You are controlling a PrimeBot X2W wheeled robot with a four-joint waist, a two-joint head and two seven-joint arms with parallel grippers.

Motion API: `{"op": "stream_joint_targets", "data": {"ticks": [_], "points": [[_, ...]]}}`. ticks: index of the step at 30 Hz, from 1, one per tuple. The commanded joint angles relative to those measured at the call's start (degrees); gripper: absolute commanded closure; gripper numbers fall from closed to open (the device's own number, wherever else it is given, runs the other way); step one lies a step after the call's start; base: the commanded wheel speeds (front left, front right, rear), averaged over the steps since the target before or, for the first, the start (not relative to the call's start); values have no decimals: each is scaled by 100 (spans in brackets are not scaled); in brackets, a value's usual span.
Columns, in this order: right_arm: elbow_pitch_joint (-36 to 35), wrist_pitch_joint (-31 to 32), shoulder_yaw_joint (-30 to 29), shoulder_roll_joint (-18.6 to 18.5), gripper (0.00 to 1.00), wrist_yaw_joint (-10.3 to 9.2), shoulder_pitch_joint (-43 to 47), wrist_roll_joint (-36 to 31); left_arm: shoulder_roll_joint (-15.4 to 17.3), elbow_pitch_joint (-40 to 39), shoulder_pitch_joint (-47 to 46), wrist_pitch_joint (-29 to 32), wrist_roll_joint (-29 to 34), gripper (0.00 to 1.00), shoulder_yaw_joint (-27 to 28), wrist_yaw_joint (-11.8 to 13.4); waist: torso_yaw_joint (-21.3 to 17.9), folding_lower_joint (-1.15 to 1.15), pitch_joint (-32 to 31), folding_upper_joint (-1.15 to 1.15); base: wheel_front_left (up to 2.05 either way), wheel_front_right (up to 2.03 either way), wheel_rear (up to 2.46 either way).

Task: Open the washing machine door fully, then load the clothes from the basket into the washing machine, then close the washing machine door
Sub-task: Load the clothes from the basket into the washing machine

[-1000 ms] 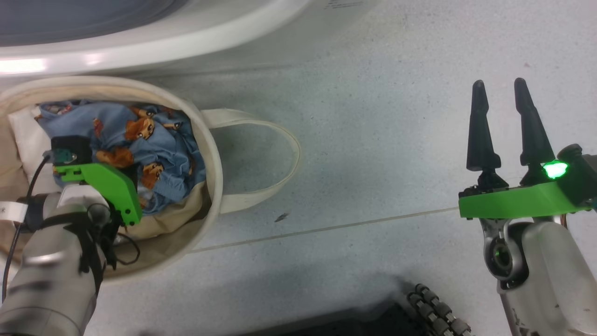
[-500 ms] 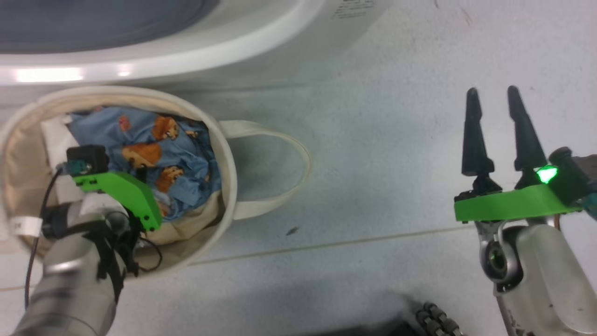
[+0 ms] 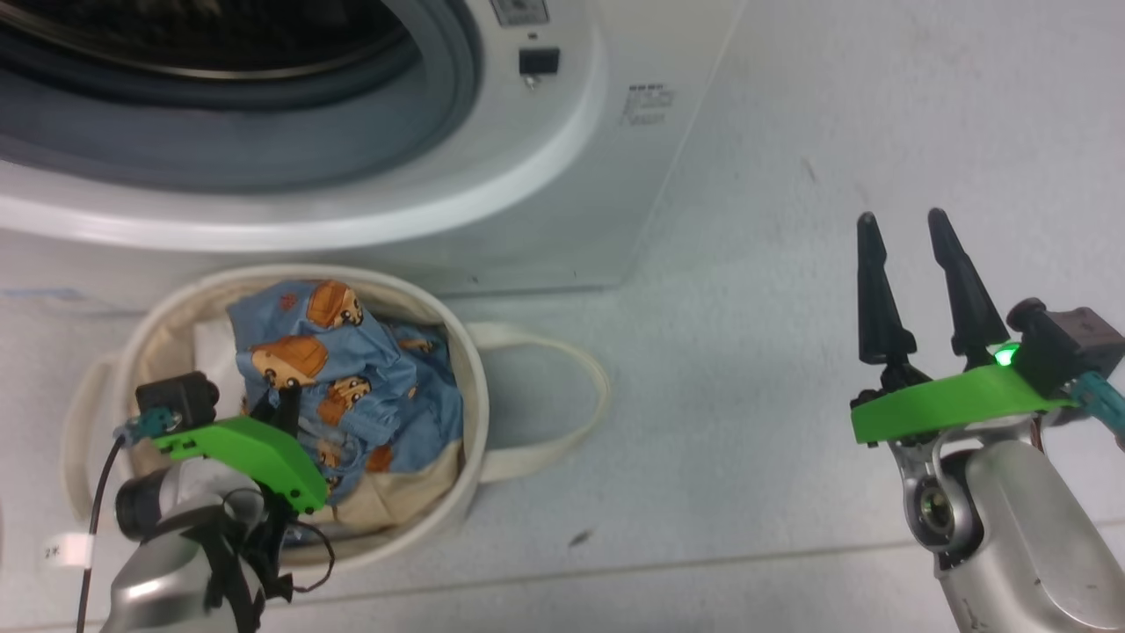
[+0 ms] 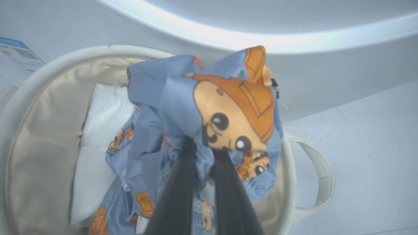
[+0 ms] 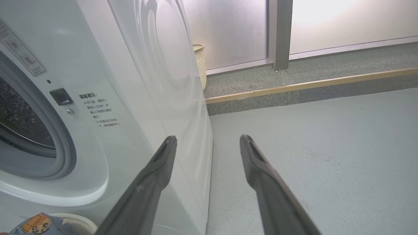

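Floor (image 3: pixel 747 396): pale grey, speckled.
Left gripper (image 4: pixel 204 148): 7 o'clock, fingers clenched on a top fold of the clothes (image 4: pixel 228 107).
Right gripper (image 3: pixel 901 220): 4 o'clock, fingers released, empty.
Clothes: bunched in the basket (image 3: pixel 470 378), 8 o'clock. Soft, light, likely to trail, so pinch a thick fold.
Washing machine (image 3: pixel 527 176): 10 o'clock, drum mouth open.

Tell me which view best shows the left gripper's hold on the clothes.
The left wrist view: close up, the left gripper is shut on a fold of the clothes. The head view has its green mount covering most of the fingers. The right wrist view catches a corner scrap of clothes.
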Motion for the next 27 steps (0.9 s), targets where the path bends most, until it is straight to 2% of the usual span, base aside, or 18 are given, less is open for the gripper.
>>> {"op": "stream_joint_targets", "data": {"ticks": [1, 9, 14, 22, 27], "points": [[-105, -69, 112, -82, 0, 3, 98, 60, 179, -191, 75, -98, -83, 100, 188, -30, 148, 1, -442, 0, 0, 0, 0], [23, -69, 166, -135, 0, 3, 309, 263, 364, -1967, 747, -127, 152, 100, 883, -59, 330, 1, -1114, 0, 0, 0, 0], [120, -70, 192, -153, 0, 3, 506, 390, 309, -2885, 1268, -128, 518, 100, 1256, 76, 378, 1, -1560, 0, 0, 0, 0], [230, -70, 215, -216, 0, 3, 860, 608, 130, -4181, 1758, -129, 972, 100, 1416, 252, 482, 1, -2124, 0, 0, 0, 0], [237, -70, 238, -215, 0, 3, 1009, 687, 123, -4584, 1811, -118, 1086, 100, 1377, 339, 517, 1, -2251, 0, 0, 0, 0]]}}
